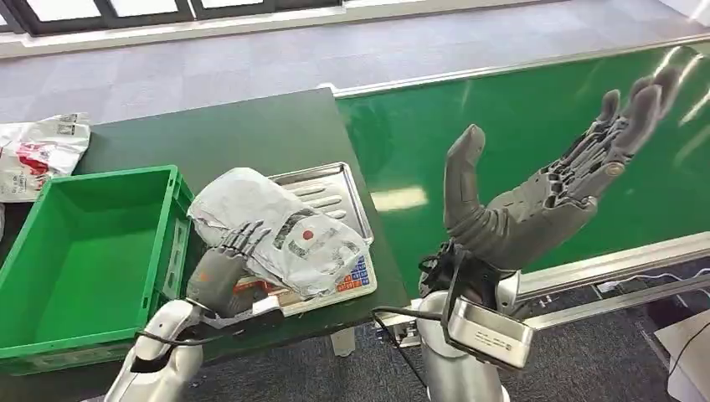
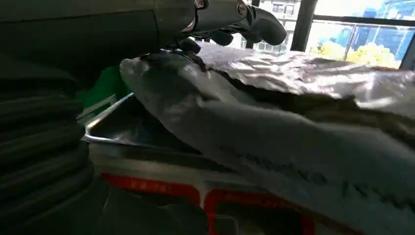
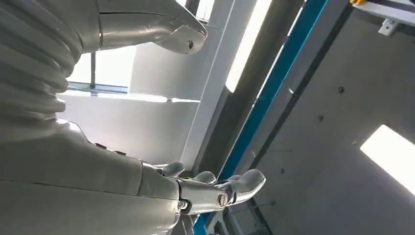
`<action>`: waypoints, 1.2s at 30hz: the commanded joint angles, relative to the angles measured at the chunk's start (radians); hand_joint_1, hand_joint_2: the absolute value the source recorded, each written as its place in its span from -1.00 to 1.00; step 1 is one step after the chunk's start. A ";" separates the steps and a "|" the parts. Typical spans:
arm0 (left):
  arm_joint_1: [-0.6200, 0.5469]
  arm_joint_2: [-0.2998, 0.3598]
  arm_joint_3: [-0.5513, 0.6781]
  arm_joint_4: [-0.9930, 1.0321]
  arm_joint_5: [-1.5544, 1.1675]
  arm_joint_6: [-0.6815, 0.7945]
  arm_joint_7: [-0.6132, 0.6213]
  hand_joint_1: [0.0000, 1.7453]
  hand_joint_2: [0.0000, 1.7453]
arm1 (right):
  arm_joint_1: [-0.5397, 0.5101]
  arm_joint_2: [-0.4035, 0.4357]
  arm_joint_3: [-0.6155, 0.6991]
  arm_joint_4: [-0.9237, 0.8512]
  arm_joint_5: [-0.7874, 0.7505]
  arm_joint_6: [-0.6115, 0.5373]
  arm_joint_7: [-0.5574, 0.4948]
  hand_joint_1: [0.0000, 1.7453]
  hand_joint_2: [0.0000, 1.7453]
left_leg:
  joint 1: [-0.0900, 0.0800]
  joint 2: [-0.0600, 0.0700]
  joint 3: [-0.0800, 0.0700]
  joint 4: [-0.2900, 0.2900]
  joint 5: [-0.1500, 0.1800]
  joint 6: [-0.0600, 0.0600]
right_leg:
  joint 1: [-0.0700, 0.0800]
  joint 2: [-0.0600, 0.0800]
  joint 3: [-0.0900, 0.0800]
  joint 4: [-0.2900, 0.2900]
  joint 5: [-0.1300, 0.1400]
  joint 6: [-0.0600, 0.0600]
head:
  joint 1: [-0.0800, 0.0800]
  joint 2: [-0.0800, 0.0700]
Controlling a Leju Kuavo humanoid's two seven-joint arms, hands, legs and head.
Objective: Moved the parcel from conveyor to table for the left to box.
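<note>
Parcel (image 1: 280, 230), a crinkled silver-grey plastic mailer with a red dot and printed label, lies on a metal scale tray (image 1: 345, 186) at the near edge of the dark green table (image 1: 251, 134). This tray serves as the landmark for everything below.

Conveyor (image 1: 536, 126), a bright green belt, runs just beside the tray on the robot's right and carries nothing in the stretch that shows. So the first part of the job looks done: the parcel is off the belt and on the table.

The right hand (image 1: 544, 188) is raised above the belt, well apart from the tray, palm up, fingers spread and holding nothing. The right wrist view looks up at the ceiling and confirms the splayed, unloaded fingers (image 3: 244, 183).

The left hand (image 1: 226, 268) is at the near corner of the tray, its fingers laid over the parcel's edge. The left wrist view shows the fingers (image 2: 254, 19) reaching across the top of the wrinkled plastic, but whether they have actually closed on it I cannot tell.

Green plastic box (image 1: 50, 327) stands just beside the tray on the robot's left, open and holding nothing. Boxing is what remains: by my judgement the left hand must secure the parcel and carry it over the box wall. A second, white mailer (image 1: 38, 151) lies on the table beyond the box.
</note>
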 commanded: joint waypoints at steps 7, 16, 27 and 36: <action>-0.153 -0.030 -0.162 0.321 -0.043 0.121 0.048 -1.00 1.00 | 0.021 0.112 -0.003 0.074 -0.013 -0.002 -0.002 -1.00 1.00 | 0.000 0.000 -0.001 -0.001 0.001 0.000 | 0.001 0.000 -0.001 0.000 0.001 -0.001 | 0.000 0.000; -0.156 -0.043 -0.138 0.341 -0.003 0.155 0.041 1.00 1.00 | 0.027 0.112 -0.013 0.076 -0.012 -0.002 -0.002 -1.00 1.00 | 0.000 0.001 -0.001 -0.001 0.002 0.000 | 0.000 0.001 -0.001 0.000 0.002 0.000 | 0.000 0.000; -0.154 -0.049 -0.090 0.328 0.070 0.188 0.026 1.00 1.00 | 0.021 0.112 -0.023 0.103 -0.013 -0.002 -0.002 -1.00 1.00 | 0.000 0.001 0.000 -0.001 0.003 0.000 | 0.001 0.001 -0.001 -0.001 0.003 -0.001 | 0.000 0.000; -0.132 -0.037 -0.062 0.297 0.113 0.195 0.019 1.00 1.00 | 0.004 0.112 -0.030 0.162 -0.021 -0.002 -0.002 -1.00 1.00 | 0.000 0.002 0.000 -0.001 0.003 0.000 | 0.001 0.002 -0.001 -0.001 0.003 -0.001 | 0.000 0.000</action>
